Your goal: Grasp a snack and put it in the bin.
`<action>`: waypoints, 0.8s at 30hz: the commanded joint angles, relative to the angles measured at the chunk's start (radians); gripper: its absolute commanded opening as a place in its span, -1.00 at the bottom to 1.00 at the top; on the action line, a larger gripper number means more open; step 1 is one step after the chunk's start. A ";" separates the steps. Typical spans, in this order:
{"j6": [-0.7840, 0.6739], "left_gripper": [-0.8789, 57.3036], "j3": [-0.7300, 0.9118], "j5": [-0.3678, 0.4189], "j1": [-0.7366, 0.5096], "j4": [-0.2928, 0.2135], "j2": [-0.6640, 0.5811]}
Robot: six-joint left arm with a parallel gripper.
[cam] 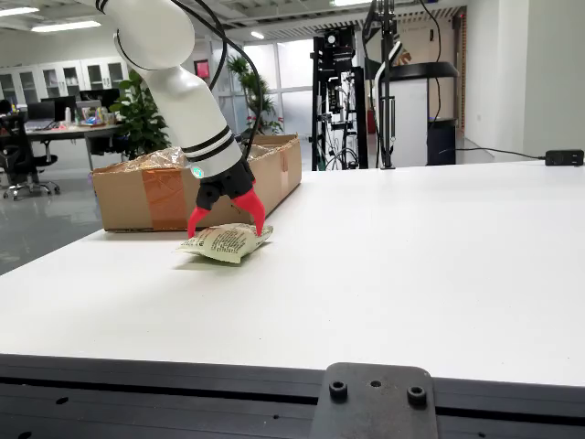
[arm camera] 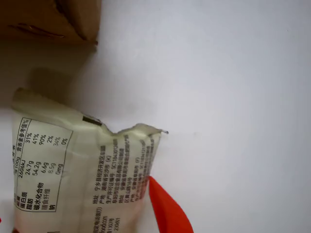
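The snack (cam: 226, 242) lies flat on the white table (cam: 411, 265), just in front of the cardboard bin (cam: 146, 197). Its cream wrapper shows a nutrition table reading 2606kJ, 24.7g, 54.2g, 6.6g, 0mg, beside lines of Chinese print too small to read. My gripper (cam: 227, 219) stands over it, red fingers (arm camera: 167, 208) spread wide to either side of the pack, not closed on it.
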 commanded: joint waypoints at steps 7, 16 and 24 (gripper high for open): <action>0.000 0.96 -0.001 -0.014 -0.011 -0.007 0.024; -0.004 0.63 -0.001 -0.013 0.001 -0.042 0.029; -0.008 0.08 -0.001 0.000 0.001 -0.071 0.029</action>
